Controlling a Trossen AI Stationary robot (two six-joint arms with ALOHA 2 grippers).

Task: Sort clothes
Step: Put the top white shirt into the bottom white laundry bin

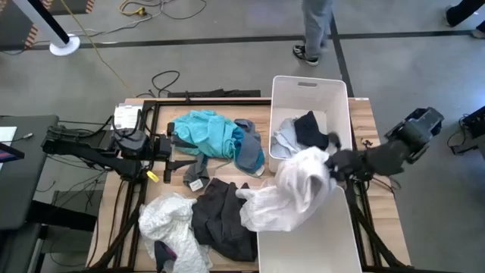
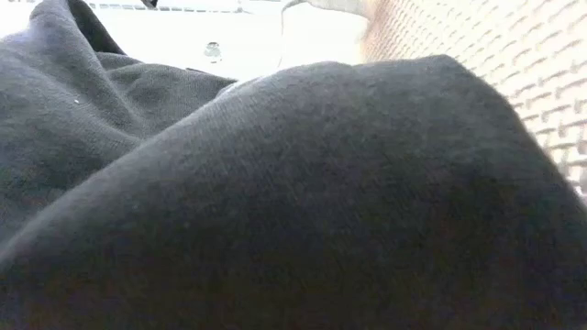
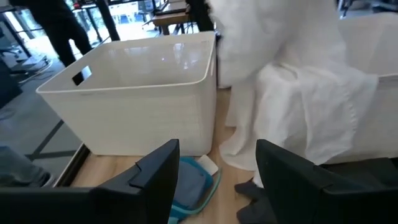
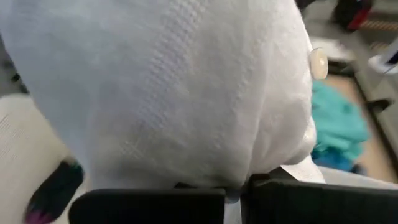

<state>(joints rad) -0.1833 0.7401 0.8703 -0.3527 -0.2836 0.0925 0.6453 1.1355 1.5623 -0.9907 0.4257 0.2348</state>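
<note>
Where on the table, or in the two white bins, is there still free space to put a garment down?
The near bin shows bare floor below the white garment that the right hand holds over its rim. A wood strip runs beside the far bin. The table's middle is crowded: teal garment, dark grey garment, leaf-print garment.

two dark jointed arms | left arm [image 1: 91,152] yellow tag, white label | right arm [image 1: 394,148] matte black | blocky black fingers [image 3: 155,177]
</note>
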